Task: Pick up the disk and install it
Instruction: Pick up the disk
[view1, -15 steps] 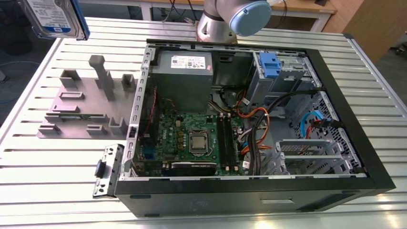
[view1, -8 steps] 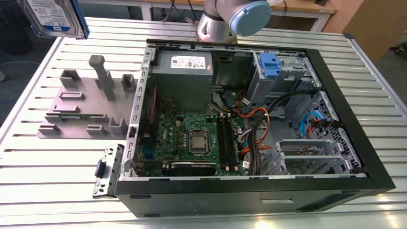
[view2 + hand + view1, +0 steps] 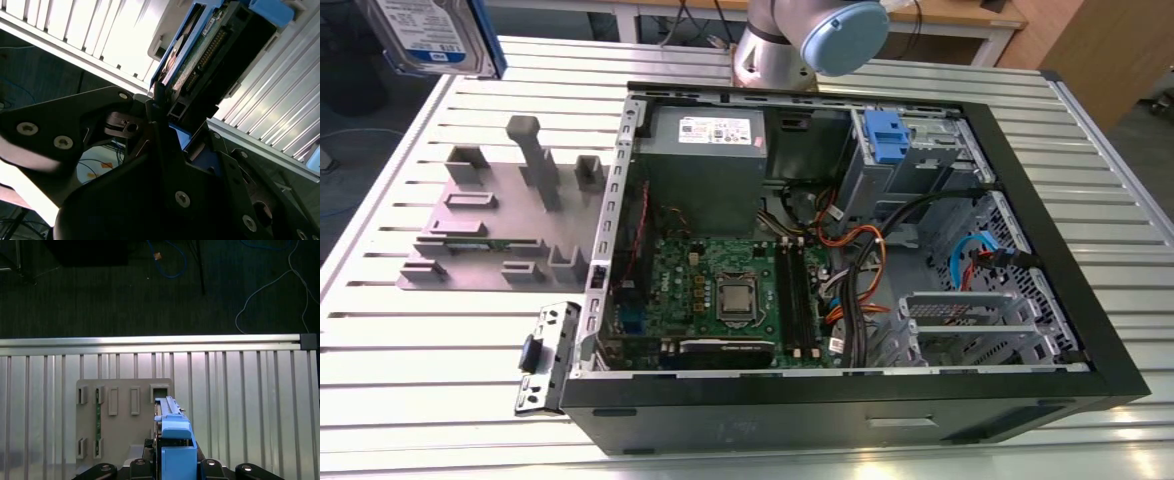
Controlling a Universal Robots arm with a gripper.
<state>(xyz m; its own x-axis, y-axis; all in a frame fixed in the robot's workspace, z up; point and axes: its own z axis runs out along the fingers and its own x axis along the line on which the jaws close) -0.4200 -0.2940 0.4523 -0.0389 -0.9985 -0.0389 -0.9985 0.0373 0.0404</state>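
The disk (image 3: 434,35), a silver-grey drive with a white-and-blue label in a blue caddy, hangs high in the air at the exterior view's far upper left, off to the side of the open computer case (image 3: 1067,300). In the first wrist view the disk (image 3: 172,440) stands edge-on between the black fingers of my gripper (image 3: 172,467), which is shut on it. The second wrist view looks along the disk (image 3: 200,55), its connector edge showing, with my gripper (image 3: 172,120) clamped on the blue frame.
A grey fixture plate (image 3: 494,220) with upright posts lies on the slatted metal table (image 3: 400,380) beside the case. Inside the case are a grey power supply (image 3: 707,130), a second blue caddy (image 3: 887,135) in a drive bay, the motherboard (image 3: 720,290) and cables.
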